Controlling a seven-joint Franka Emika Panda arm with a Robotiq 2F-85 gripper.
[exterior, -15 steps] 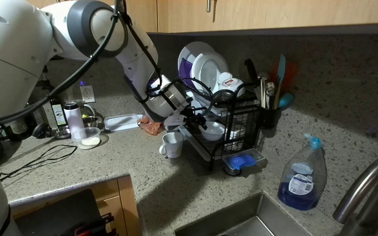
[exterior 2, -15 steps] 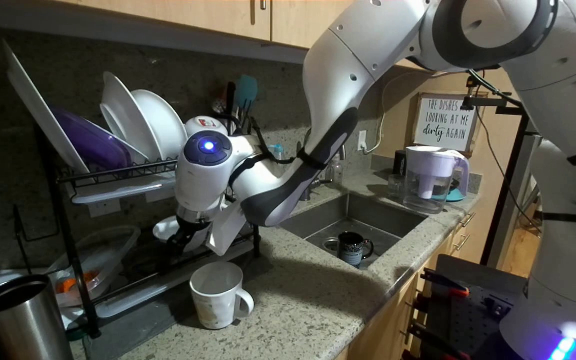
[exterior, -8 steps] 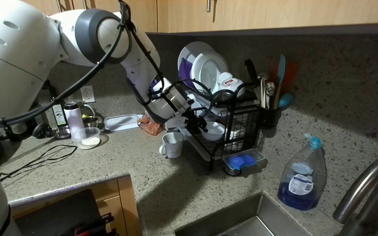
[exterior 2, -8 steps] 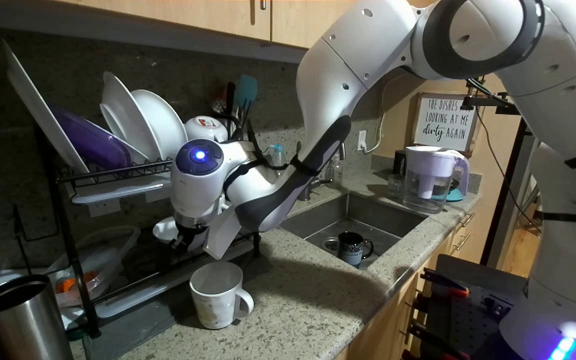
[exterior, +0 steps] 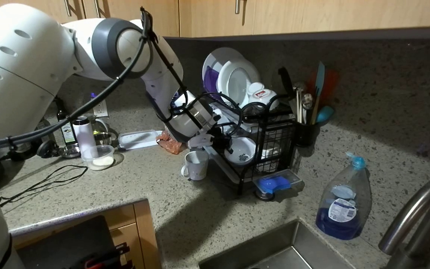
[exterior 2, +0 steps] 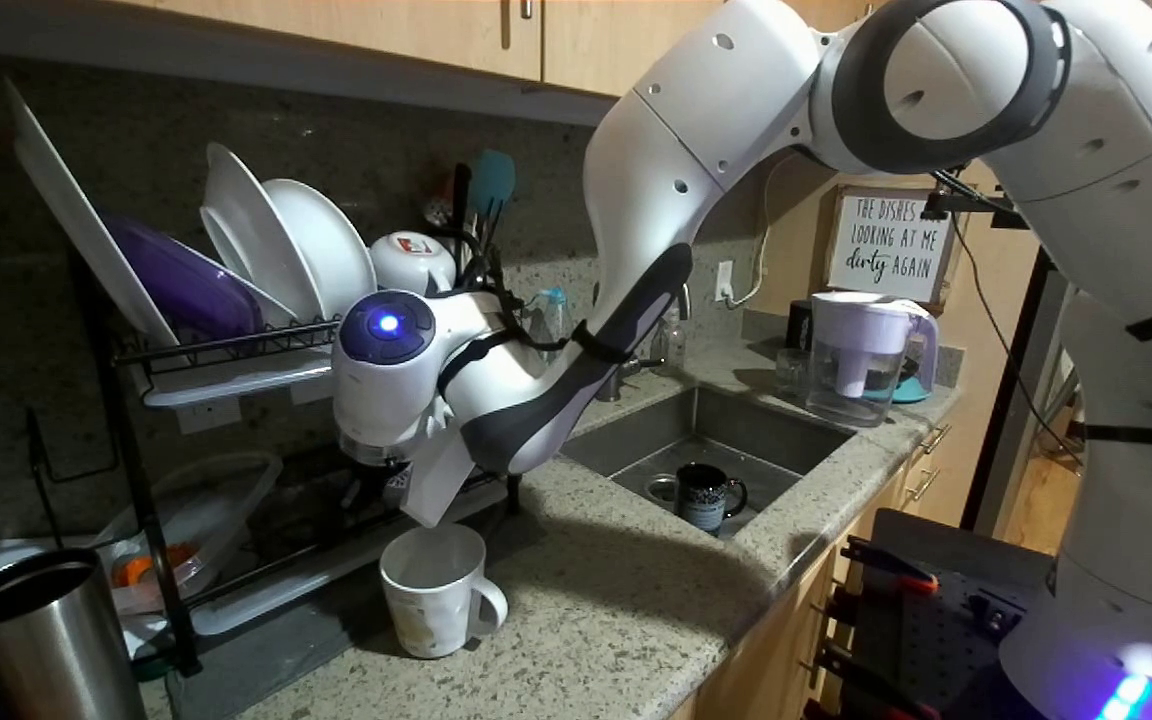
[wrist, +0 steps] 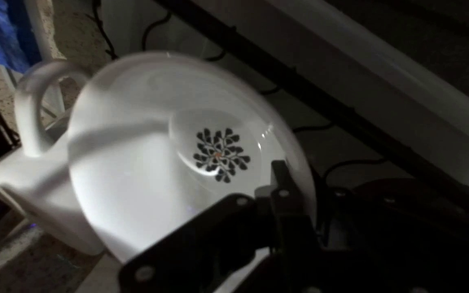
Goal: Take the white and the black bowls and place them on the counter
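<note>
The white bowl (exterior: 245,148), with a dark flower motif inside, is tilted on the lower level of the black dish rack. My gripper (wrist: 304,185) is shut on its rim: one finger (wrist: 285,183) lies inside the bowl, while the other is mostly lost in shadow behind the wall. In an exterior view the gripper (exterior: 230,144) reaches into the rack from the mug's side. Only a sliver of the bowl (exterior 2: 398,480) shows past the arm in an exterior view. No black bowl is in view. Speckled counter (exterior: 170,183) surrounds the rack.
A white mug (exterior: 196,167) stands on the counter just before the rack (exterior: 241,173). Another white mug (wrist: 35,179) sits behind the bowl. Plates (exterior: 237,82) fill the upper level. A blue sponge (exterior: 274,184), soap bottle (exterior: 343,213) and sink (exterior: 293,239) are nearby.
The gripper has closed onto the bowl's rim. The bowl has tipped, turning its inside toward an exterior camera, and the hand has lowered slightly.
</note>
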